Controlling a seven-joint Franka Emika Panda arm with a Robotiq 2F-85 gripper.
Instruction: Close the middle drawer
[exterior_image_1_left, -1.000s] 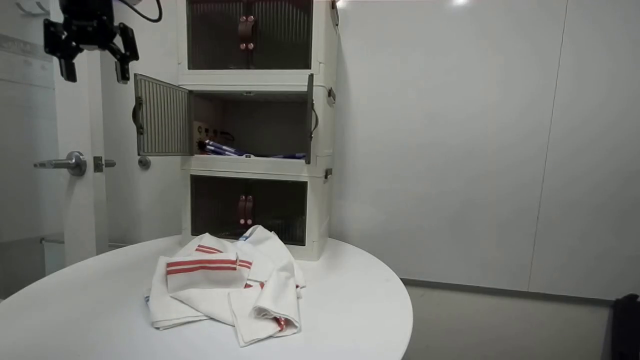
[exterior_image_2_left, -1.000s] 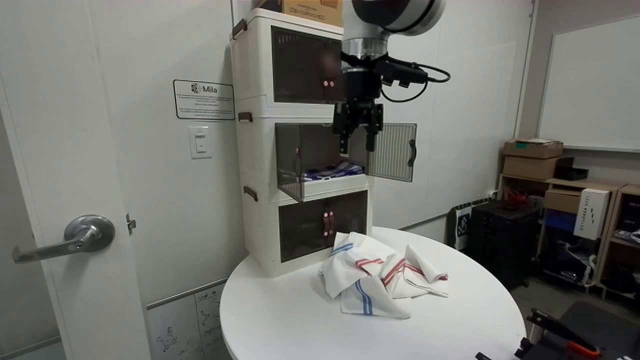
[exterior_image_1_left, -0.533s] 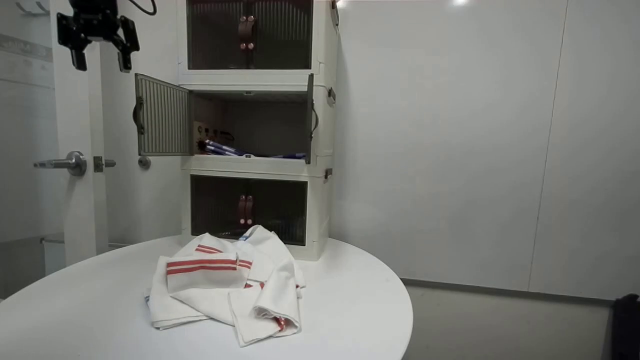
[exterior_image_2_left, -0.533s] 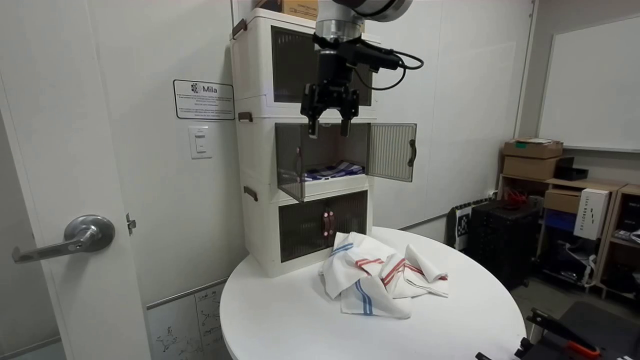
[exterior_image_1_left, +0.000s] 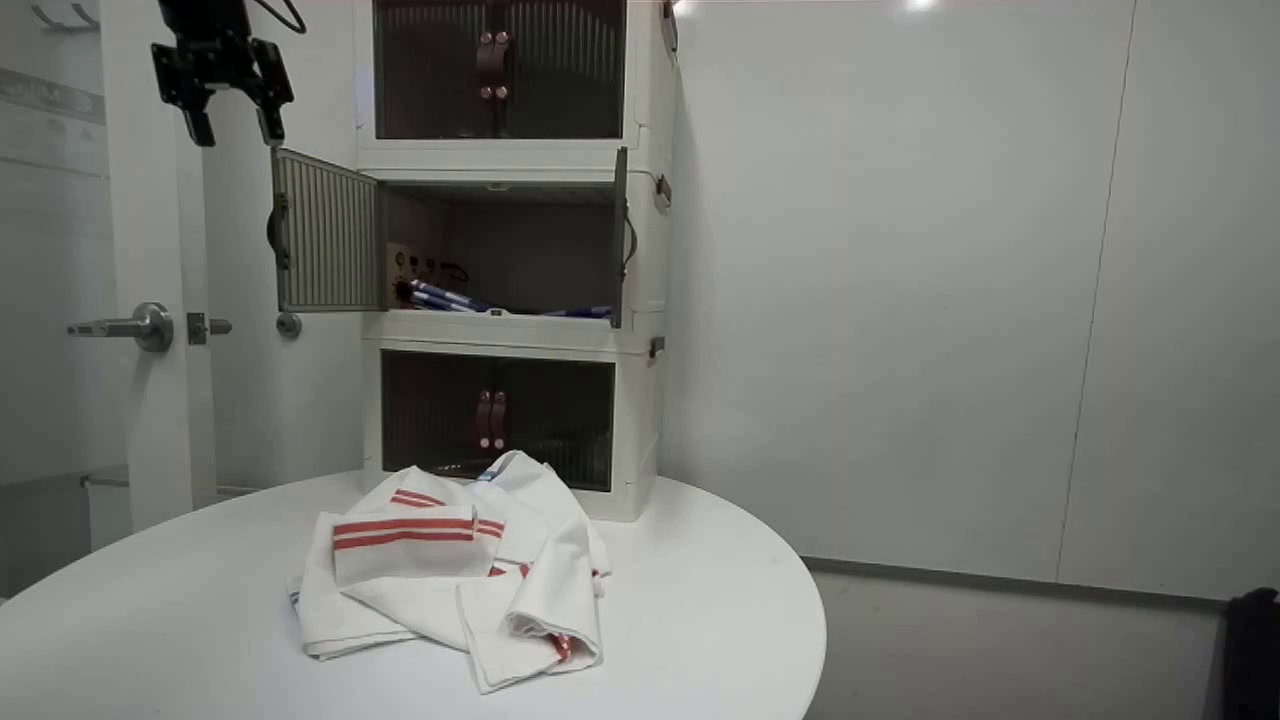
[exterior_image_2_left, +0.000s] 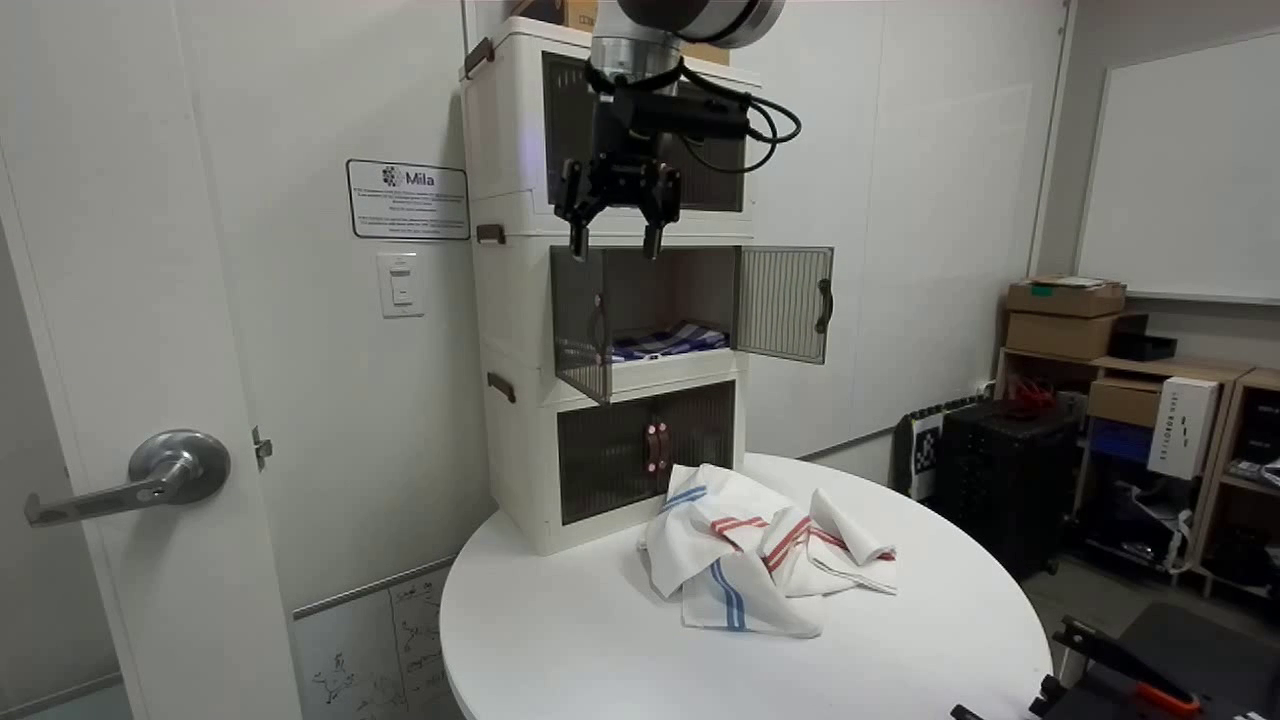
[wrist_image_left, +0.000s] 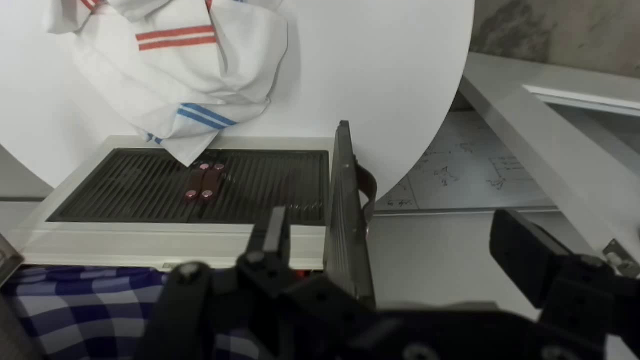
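The middle drawer is the middle tier of a white three-tier cabinet, and both its dark ribbed side-hinged doors stand open. Its left door shows in both exterior views (exterior_image_1_left: 332, 235) (exterior_image_2_left: 582, 325) and in the wrist view (wrist_image_left: 349, 215). Its right door (exterior_image_2_left: 785, 303) is nearly edge-on in an exterior view (exterior_image_1_left: 620, 245). Blue-white checked cloth (exterior_image_2_left: 670, 342) lies inside. My gripper (exterior_image_1_left: 237, 138) is open and empty, its fingertips near the left door's top edge. In the wrist view the left door lies between the spread fingers (wrist_image_left: 390, 220). I cannot tell whether they touch it.
The top tier (exterior_image_1_left: 500, 70) and bottom tier (exterior_image_1_left: 498, 420) are shut. A crumpled striped white towel (exterior_image_1_left: 450, 570) lies on the round white table (exterior_image_1_left: 720, 620) before the cabinet. A white room door with a metal handle (exterior_image_2_left: 170, 480) stands beside it.
My open gripper has moved right in an exterior view, and left and slightly up in another, from before the drawer opening to above the left door. Both doors stay open.
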